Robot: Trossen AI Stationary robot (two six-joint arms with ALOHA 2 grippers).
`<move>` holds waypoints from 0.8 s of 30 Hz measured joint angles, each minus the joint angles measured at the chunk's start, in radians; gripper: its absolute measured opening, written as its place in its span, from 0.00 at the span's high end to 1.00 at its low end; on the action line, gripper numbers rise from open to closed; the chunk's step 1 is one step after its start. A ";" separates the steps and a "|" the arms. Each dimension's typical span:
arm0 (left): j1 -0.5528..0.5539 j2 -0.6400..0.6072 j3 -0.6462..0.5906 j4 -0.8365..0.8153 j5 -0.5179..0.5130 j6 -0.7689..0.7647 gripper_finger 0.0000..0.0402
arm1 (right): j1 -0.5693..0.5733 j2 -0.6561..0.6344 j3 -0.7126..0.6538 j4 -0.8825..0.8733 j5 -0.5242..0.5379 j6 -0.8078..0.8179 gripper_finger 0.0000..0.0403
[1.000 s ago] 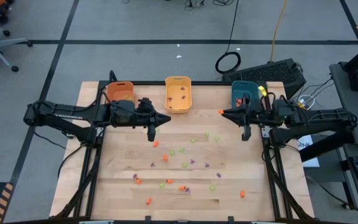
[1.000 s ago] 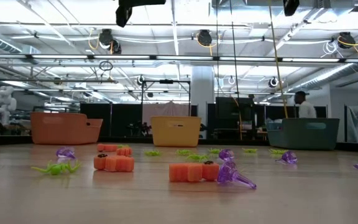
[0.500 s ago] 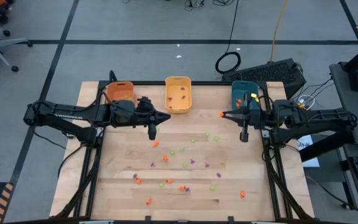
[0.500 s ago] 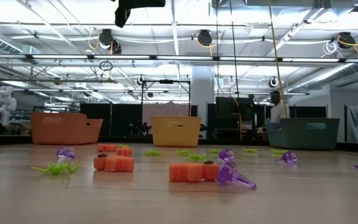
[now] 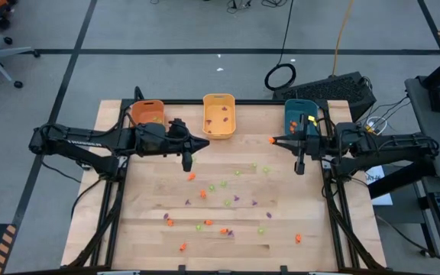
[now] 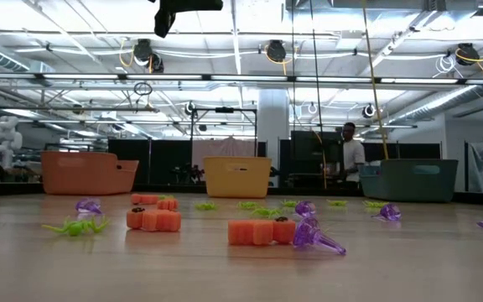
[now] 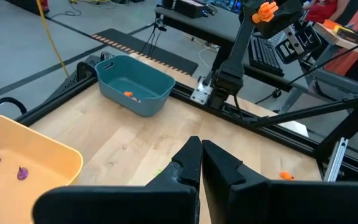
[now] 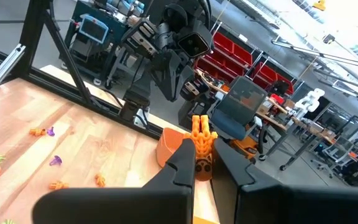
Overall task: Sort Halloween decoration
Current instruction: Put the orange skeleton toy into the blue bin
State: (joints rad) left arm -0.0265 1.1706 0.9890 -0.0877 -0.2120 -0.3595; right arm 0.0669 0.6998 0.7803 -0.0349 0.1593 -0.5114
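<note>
High view, item by item, with the yellow bin (image 5: 219, 116) as your landmark.

1. Right gripper (image 5: 273, 140): held in the air to the right of the yellow bin, just in front of the teal bin (image 5: 301, 116). Its fingers are clamped on an orange trinket (image 8: 200, 135), which shows as an orange dot at the tip. Judged reason for the raised carry: the piece is on its way to a bin, though which one you intend cannot be told.

2. Left gripper (image 5: 207, 145): just in front of the yellow bin, fingers together on nothing visible; you appear to have it waiting.

3. Halloween decoration (image 5: 224, 202): orange, green and purple pieces scattered loose on the table (image 5: 143, 229), well in front of the yellow bin. Most remain unsorted.

4. Yellow bin contents: a few small pieces, purple in the left wrist view.

5. Orange bin (image 5: 147, 113): left of the yellow bin; contents unclear.

6. Teal bin: at least one orange piece inside.

7. Person (image 6: 350, 158): standing in the room behind the bins.
</note>
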 joint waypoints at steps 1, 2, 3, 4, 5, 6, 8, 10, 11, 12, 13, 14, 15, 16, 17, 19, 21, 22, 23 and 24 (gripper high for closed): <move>0.000 0.000 0.000 0.000 0.000 0.000 0.97 | 0.000 0.000 0.000 0.000 0.000 0.001 0.97; 0.000 0.000 0.000 0.000 -0.001 0.000 0.97 | 0.000 0.000 0.000 0.000 0.000 0.005 0.97; 0.000 0.000 0.000 0.000 -0.002 0.000 0.97 | 0.000 0.000 0.000 -0.001 0.000 0.015 0.97; 0.000 0.000 0.000 0.000 -0.003 0.000 0.97 | 0.000 0.000 0.000 -0.005 0.000 0.027 0.97; 0.000 0.000 0.000 0.000 -0.004 0.000 0.97 | 0.000 0.000 0.000 -0.009 0.000 0.038 0.97; 0.000 0.000 0.000 0.000 -0.005 0.000 0.97 | 0.000 0.000 0.000 -0.012 0.000 0.051 0.97; 0.000 0.000 0.000 0.000 -0.006 0.000 0.97 | 0.000 0.001 0.000 -0.022 -0.002 0.081 0.97; 0.000 0.000 0.000 0.000 -0.006 0.000 0.97 | 0.000 0.001 0.000 -0.025 -0.003 0.120 0.97; 0.000 0.000 0.000 0.000 -0.006 0.000 0.97 | 0.000 0.001 0.000 -0.025 -0.003 0.141 0.97; 0.000 0.000 0.000 0.000 -0.006 0.000 0.97 | 0.000 0.001 0.000 -0.024 -0.003 0.165 0.97; 0.000 0.000 0.000 0.000 -0.006 0.000 0.97 | 0.000 0.001 0.000 -0.023 -0.003 0.194 0.97; 0.000 0.000 0.000 0.000 -0.006 0.000 0.97 | 0.000 0.001 0.000 -0.023 -0.003 0.221 0.97; 0.000 0.000 0.000 0.000 -0.006 0.000 0.97 | 0.000 0.001 0.000 -0.024 -0.003 0.249 0.97; 0.000 0.000 0.000 0.000 -0.006 0.000 0.97 | 0.000 0.001 0.000 -0.024 -0.003 0.275 0.97; 0.000 0.000 0.000 0.000 -0.006 0.000 0.97 | 0.000 0.001 0.000 -0.023 -0.003 0.302 0.97; 0.000 0.000 0.000 0.000 -0.006 0.000 0.97 | 0.000 0.001 0.000 -0.023 -0.004 0.351 0.97; 0.000 0.000 0.000 0.000 -0.006 0.000 0.97 | 0.000 0.001 0.000 -0.024 -0.004 0.403 0.97; 0.000 0.000 0.000 0.000 -0.006 0.000 0.97 | 0.000 0.001 0.000 -0.024 -0.004 0.433 0.97; 0.000 0.000 0.000 0.000 -0.006 0.000 0.97 | 0.000 0.001 0.000 -0.023 -0.004 0.462 0.97; 0.000 0.000 0.000 0.001 -0.006 0.000 0.97 | 0.000 0.001 0.000 -0.024 -0.004 0.491 0.97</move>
State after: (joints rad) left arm -0.0266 1.1706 0.9890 -0.0872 -0.2180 -0.3595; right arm 0.0669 0.7010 0.7803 -0.0586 0.1555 -0.0204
